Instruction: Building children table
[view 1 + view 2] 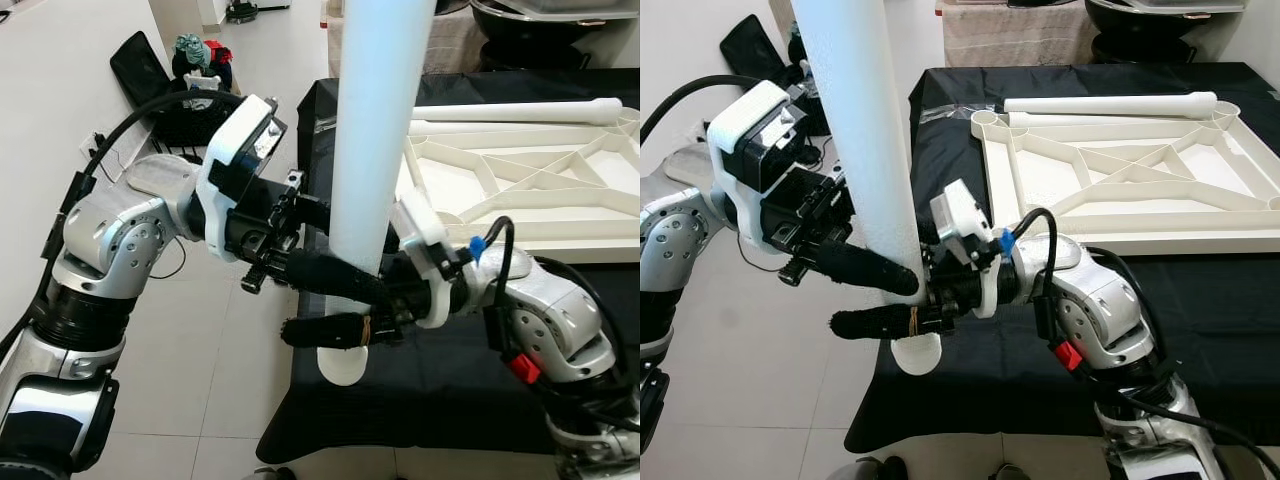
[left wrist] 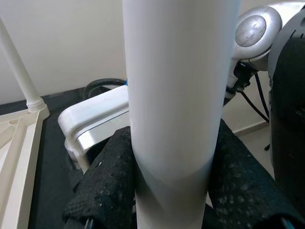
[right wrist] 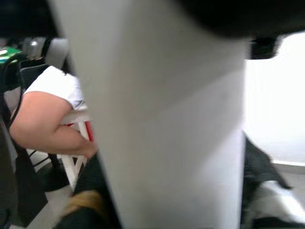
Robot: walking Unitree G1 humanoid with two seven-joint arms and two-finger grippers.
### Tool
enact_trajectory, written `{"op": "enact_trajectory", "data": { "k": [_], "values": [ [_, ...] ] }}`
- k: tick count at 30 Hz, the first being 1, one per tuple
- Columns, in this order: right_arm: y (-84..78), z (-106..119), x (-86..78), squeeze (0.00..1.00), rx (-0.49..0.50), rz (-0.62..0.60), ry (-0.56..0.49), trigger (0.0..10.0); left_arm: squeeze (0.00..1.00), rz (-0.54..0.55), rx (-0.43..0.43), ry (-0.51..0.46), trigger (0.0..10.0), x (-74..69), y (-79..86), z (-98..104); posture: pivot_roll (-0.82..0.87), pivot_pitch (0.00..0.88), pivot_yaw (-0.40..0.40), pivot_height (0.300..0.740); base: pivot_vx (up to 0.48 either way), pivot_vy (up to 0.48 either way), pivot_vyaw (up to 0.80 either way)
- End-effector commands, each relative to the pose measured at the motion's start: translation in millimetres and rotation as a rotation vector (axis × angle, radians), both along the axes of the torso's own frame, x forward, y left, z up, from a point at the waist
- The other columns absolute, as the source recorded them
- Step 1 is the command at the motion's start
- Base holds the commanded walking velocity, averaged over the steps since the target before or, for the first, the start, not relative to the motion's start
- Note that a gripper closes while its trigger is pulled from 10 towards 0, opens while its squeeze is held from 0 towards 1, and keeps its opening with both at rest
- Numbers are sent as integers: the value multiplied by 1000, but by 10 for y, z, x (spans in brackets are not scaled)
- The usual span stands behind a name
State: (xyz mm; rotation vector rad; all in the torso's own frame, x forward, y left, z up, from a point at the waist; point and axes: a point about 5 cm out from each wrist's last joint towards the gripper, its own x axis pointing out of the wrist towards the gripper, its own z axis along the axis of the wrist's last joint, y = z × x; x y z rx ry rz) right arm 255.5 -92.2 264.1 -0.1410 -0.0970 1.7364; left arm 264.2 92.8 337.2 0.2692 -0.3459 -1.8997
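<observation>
A thick white table leg (image 1: 375,120) stands upright in front of the black-covered table (image 1: 450,380), its lower end (image 1: 343,365) just off the table's near-left corner. My left gripper (image 1: 355,272) is shut on the leg, whose sides (image 2: 176,95) meet a black finger (image 2: 102,191) on each side. Just below, my right gripper (image 1: 345,328) is shut on the same leg (image 3: 167,119), coming in from the right. The white ribbed tabletop (image 1: 530,180) lies upside down on the table, with a second leg (image 1: 510,112) lying along its far edge.
A black chair (image 1: 150,80) with clothes on it sits on the tiled floor at the left, and cables run beside it. A dark round pot (image 1: 540,25) stands beyond the table. A person's bare arm (image 3: 47,119) is seen past the leg, near a white chair.
</observation>
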Motion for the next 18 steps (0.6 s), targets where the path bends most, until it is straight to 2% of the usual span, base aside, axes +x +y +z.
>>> {"op": "enact_trajectory", "data": {
  "k": [1, 13, 14, 18],
  "values": [
    [26, -126, -13, 0, -55, 7, 23, 0, 0, -19, -1, -48, 0, -28, 9, 81, -10, 169, 33, 740, 0, 0, 0],
    [35, -171, 39, 0, -53, -48, 3, 0, 0, 8, -30, -77, 0, -15, 41, 154, -7, 169, 32, 740, 0, 0, 0],
    [50, -163, 67, 0, -41, -79, -5, 0, 0, 36, -46, -70, 3412, 1, 44, 162, -10, 168, 33, 740, 0, 0, 0],
    [56, -160, 88, 0, -37, -101, -9, 0, 0, 62, -53, -58, 3412, 19, 48, 164, -10, 168, 33, 740, 0, 0, 0]
  ]
}}
